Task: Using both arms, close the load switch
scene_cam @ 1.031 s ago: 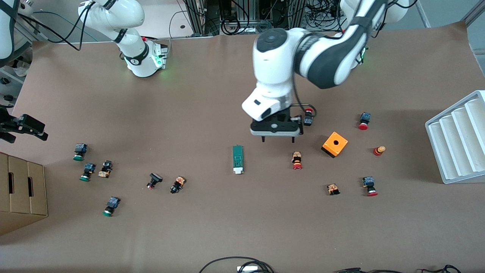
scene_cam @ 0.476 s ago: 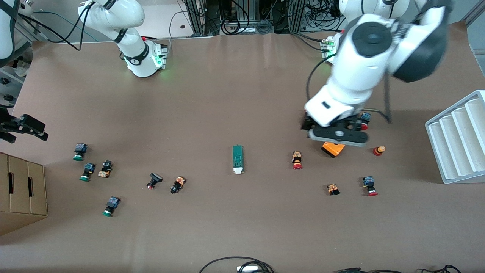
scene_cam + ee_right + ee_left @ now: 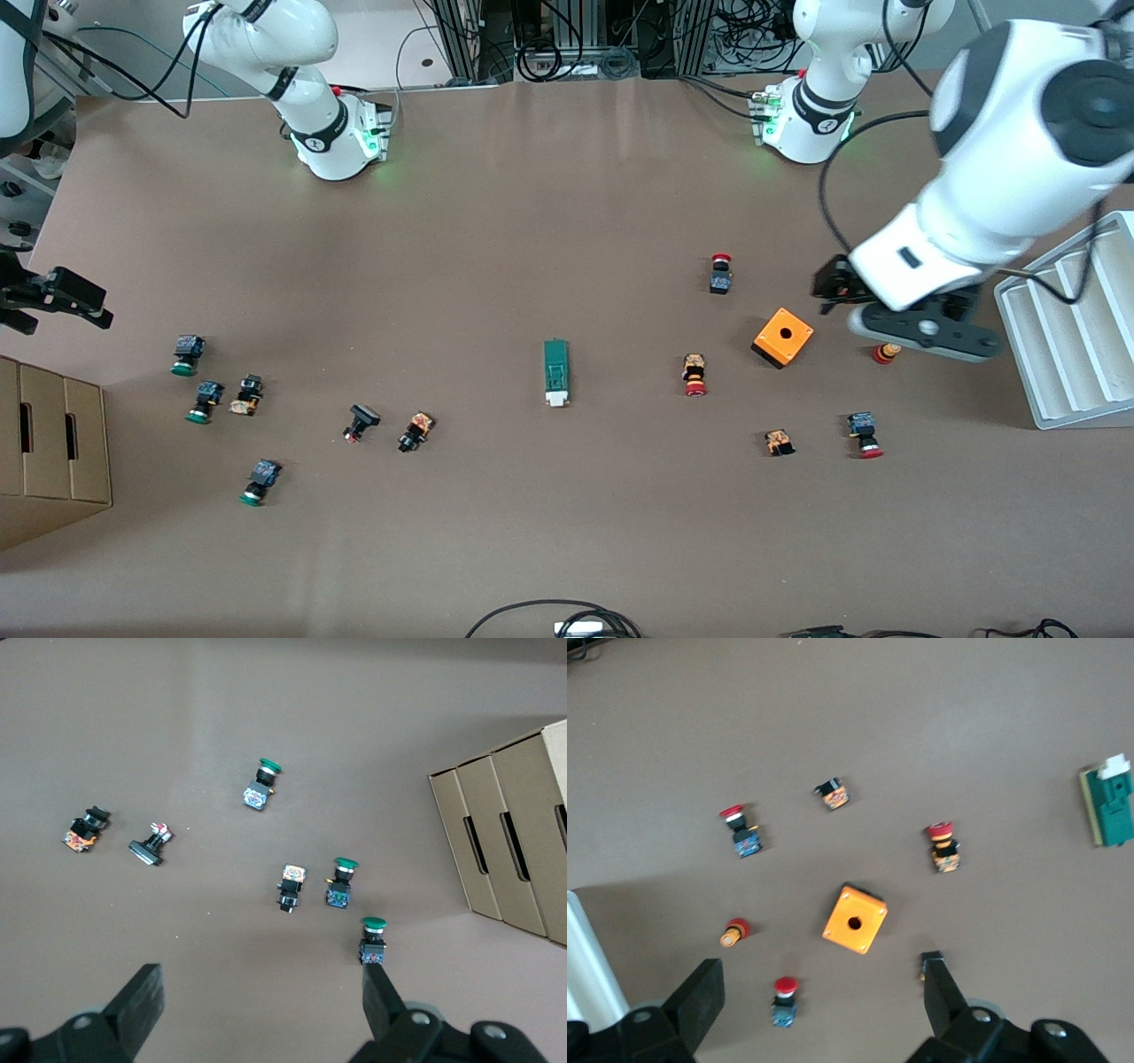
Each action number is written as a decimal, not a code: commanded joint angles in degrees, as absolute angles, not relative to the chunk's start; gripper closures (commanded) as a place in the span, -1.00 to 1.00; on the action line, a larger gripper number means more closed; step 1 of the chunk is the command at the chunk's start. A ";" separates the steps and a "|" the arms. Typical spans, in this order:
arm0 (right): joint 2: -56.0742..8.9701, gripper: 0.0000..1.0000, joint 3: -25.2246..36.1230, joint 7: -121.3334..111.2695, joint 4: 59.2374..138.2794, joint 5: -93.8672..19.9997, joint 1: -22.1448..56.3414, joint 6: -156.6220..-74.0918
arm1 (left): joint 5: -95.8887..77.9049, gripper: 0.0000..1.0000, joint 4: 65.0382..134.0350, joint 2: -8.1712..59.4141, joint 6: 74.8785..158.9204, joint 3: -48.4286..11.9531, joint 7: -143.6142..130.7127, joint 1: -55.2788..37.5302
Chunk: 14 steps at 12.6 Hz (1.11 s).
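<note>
The load switch is a slim green bar with a white block at the end nearer the front camera. It lies flat mid-table and also shows at the edge of the left wrist view. My left gripper hangs open and empty over a red-capped push button, between the orange box and the white rack, well away from the switch. Its fingers stand wide apart. My right gripper waits open at the right arm's end of the table, over bare table beside a green-capped button.
A white ribbed rack stands at the left arm's end and a cardboard box at the right arm's end. Small red-capped buttons lie around the orange box, and green-capped ones lie near the cardboard box.
My left arm has swung away from beside the load switch, past the orange box, toward the white rack, with its gripper open. The right arm and the switch have not moved.
</note>
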State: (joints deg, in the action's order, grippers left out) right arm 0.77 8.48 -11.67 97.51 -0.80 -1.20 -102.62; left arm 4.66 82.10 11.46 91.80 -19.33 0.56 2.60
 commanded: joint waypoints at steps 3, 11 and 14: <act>0.97 -1.00 8.26 -11.78 96.77 0.26 -0.88 -102.13 | 0.26 -1.00 81.74 10.55 89.82 -19.95 3.34 7.82; 1.05 -1.00 7.65 -11.87 96.77 0.35 -0.53 -102.22 | 1.23 -1.00 81.83 9.49 88.42 -19.86 3.95 8.52; 1.05 -1.00 7.65 -11.87 96.77 0.35 -0.53 -102.22 | 1.06 -1.00 89.61 3.36 91.65 -7.61 12.11 1.27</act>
